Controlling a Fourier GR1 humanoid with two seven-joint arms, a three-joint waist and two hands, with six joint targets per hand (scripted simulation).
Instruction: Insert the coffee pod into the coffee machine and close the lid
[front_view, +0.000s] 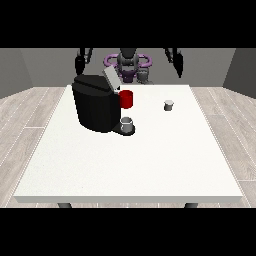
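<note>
A black coffee machine (95, 104) stands on the left part of the white table (131, 165), its grey lid (110, 79) tilted up and open. A small grey cup (127, 123) sits on the machine's base at its right. A small grey coffee pod (169, 105) rests upright on the table to the right of the machine. The hand at the view's left (79, 63) hangs raised behind the machine, above the table's far edge. The hand at the view's right (178, 65) is raised behind the pod, well apart from it. Neither hand holds anything.
A red pod holder juts from the machine's right side. The robot's torso (128, 64) is behind the table's far edge. Wooden floor surrounds the table.
</note>
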